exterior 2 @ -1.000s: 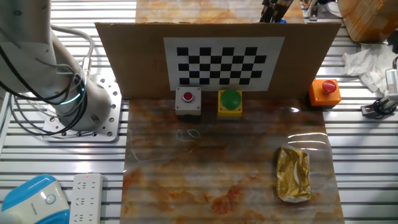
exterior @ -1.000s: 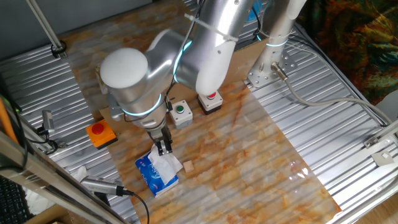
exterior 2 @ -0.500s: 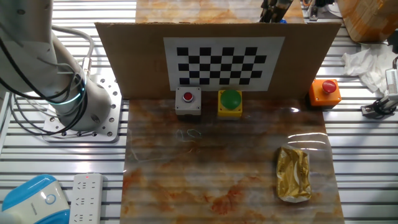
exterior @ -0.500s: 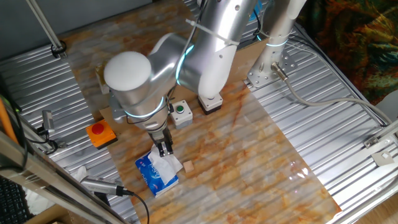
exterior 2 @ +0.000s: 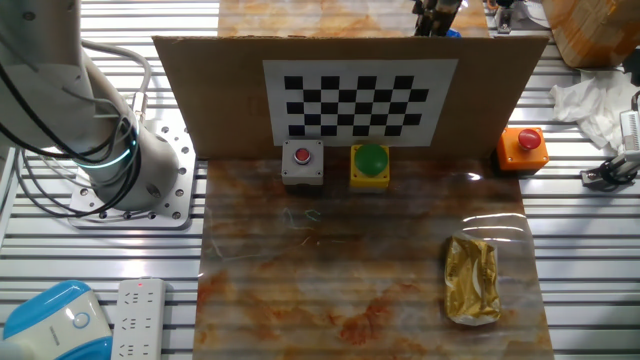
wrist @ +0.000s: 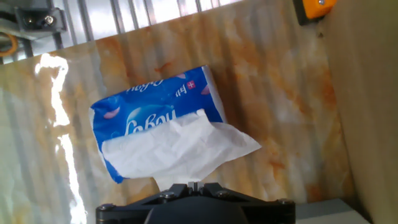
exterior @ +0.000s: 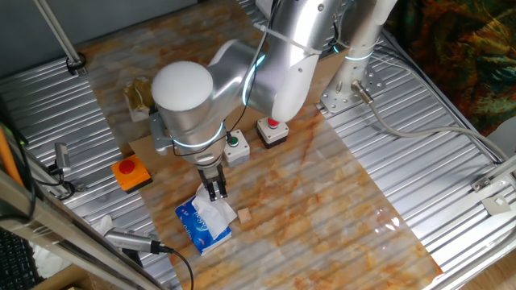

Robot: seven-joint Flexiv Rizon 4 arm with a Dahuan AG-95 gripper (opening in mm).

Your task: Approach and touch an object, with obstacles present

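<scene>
— Where's the pincer (exterior: 215, 191)?
— Fingers together, just above the blue tissue pack (wrist: 158, 124).
— And the cardboard wall (exterior 2: 350, 95)?
— Upright across the bench (exterior 2: 360, 290), behind the button boxes.

Glossy plastic tissue pack (wrist: 155, 121); matt brown cardboard strip (exterior 2: 350, 85); glossy marbled tabletop (exterior 2: 350, 270).

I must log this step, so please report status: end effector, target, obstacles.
End effector shut, empty, above blue tissue pack. No contact visible. Brown cardboard wall stands behind it.
</scene>
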